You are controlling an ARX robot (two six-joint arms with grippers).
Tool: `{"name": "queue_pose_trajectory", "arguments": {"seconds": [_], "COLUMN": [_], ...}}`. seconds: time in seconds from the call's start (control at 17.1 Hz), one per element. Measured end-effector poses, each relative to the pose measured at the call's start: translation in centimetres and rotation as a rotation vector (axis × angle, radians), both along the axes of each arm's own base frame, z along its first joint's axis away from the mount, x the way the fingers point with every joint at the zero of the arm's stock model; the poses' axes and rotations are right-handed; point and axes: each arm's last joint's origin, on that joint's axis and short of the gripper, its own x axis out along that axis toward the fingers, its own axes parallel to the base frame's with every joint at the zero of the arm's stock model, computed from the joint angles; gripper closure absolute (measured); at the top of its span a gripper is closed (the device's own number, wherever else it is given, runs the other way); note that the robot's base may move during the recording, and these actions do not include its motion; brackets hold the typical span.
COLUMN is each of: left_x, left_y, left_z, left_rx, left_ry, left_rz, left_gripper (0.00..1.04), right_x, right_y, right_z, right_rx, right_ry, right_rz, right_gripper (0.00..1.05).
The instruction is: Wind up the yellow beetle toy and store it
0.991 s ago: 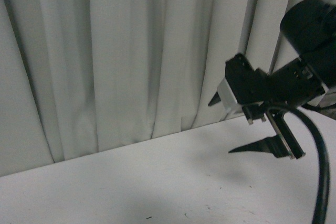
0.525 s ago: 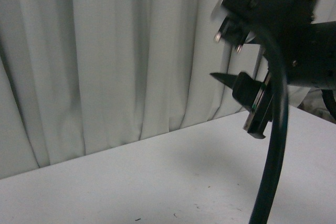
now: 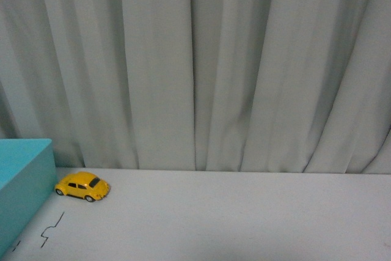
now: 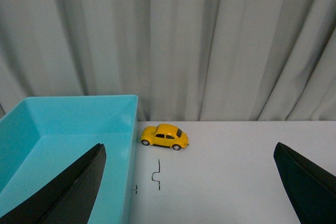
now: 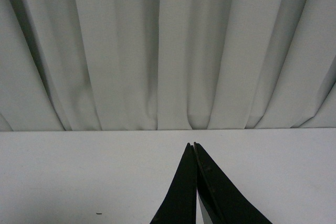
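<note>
Evidently the reach comes first. The beetle stands on its wheels on the tabletop, just beside the bin and near the curtain. The left hand is spread wide and empty, and the beetle lies ahead of it, well apart and nearer the bin-side finger. I'd centre the hand on the car, come down low and close across its flanks, since the glossy roof will likely slip, keeping that finger off the bin wall. The right hand is pressed closed with nothing in it, and its view shows no beetle.
</note>
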Motion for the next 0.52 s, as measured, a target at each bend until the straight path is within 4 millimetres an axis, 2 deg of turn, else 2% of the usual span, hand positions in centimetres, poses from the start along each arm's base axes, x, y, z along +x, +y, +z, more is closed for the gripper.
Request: {"name": "queue_pose_trajectory", "arguments": {"seconds": [0.23,0.52], "left_x": [0.0,0.0], "left_y": [0.0,0.0], "left_z": [0.0,0.0], "left_rx": [0.000,0.000], "left_ry": [0.000,0.000], "left_rz": [0.000,0.000], "left_gripper": [0.07,0.07], "right_x": [-0.8,-1.4], "right_y": [0.0,0.0], "right_z": [-1.2,-1.9], "right_rx": [0.004,0.005], "right_ry": [-0.008,-0.014], "right_rz": [0.000,0.000], "right_gripper": [1.03,1.03]}}
